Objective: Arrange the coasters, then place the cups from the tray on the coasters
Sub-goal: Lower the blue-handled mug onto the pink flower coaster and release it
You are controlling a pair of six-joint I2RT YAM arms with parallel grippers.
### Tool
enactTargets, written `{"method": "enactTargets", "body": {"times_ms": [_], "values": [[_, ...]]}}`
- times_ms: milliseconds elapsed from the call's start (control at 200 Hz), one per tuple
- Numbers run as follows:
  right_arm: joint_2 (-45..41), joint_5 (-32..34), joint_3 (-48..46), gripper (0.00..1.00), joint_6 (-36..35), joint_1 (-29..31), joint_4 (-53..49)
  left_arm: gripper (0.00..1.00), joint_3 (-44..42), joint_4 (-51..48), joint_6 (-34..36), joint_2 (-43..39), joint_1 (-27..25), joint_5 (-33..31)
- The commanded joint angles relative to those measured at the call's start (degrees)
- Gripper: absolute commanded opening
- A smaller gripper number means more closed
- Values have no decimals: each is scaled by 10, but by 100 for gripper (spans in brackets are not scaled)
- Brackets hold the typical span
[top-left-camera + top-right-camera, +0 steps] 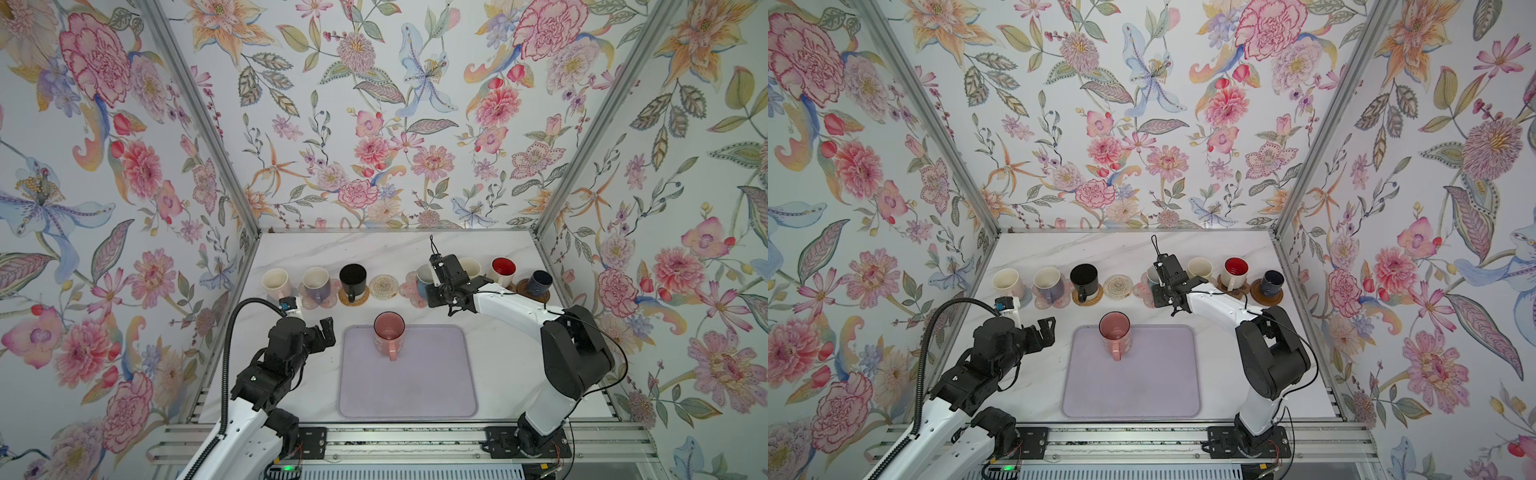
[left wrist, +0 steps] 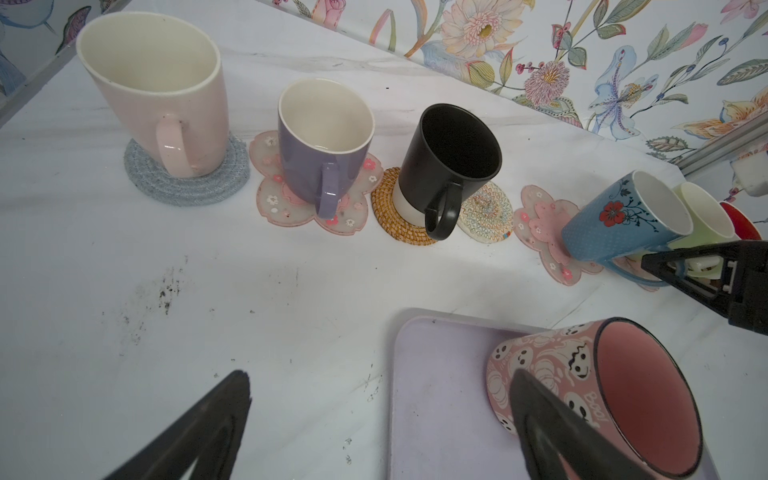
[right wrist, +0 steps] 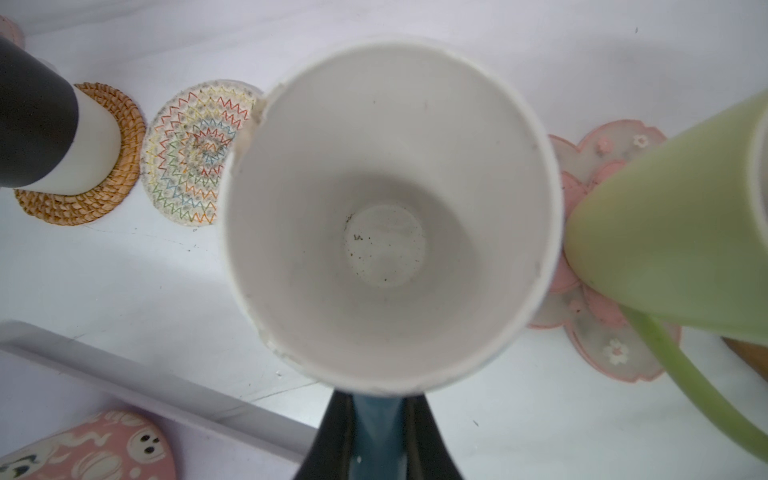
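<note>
A blue cup (image 3: 386,216) with a white inside sits at a pink flower coaster (image 2: 540,224) in the back row, and my right gripper (image 3: 376,411) is shut on its blue handle. A pink ghost-print cup (image 1: 389,332) stands alone on the lavender tray (image 1: 407,386), near its far edge. My left gripper (image 2: 379,374) is open and empty, hovering by the tray's far left corner, left of the pink cup (image 2: 602,386). A beige woven coaster (image 1: 383,286) lies bare between the black cup (image 1: 353,277) and the blue cup (image 1: 423,276).
Cream-pink cup (image 2: 166,91) on a grey knitted coaster (image 2: 145,178), lavender cup (image 2: 324,141) on a flower coaster, black cup on rattan (image 2: 386,208). Right of the blue cup stand a light green cup (image 3: 673,232), a white cup with red inside (image 1: 503,270) and a navy cup (image 1: 539,282).
</note>
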Motion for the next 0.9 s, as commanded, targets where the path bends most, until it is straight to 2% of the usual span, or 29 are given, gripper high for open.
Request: {"method": "enactTargets", "body": {"times_ms": [0,896], "values": [[2,-3,24,0,-11,-2,53,99,-8,-1,-1,2,4,-15],[41,-10,32,0,-11,-8,82,99,-6,-2,-2,-3,4,-13]]}}
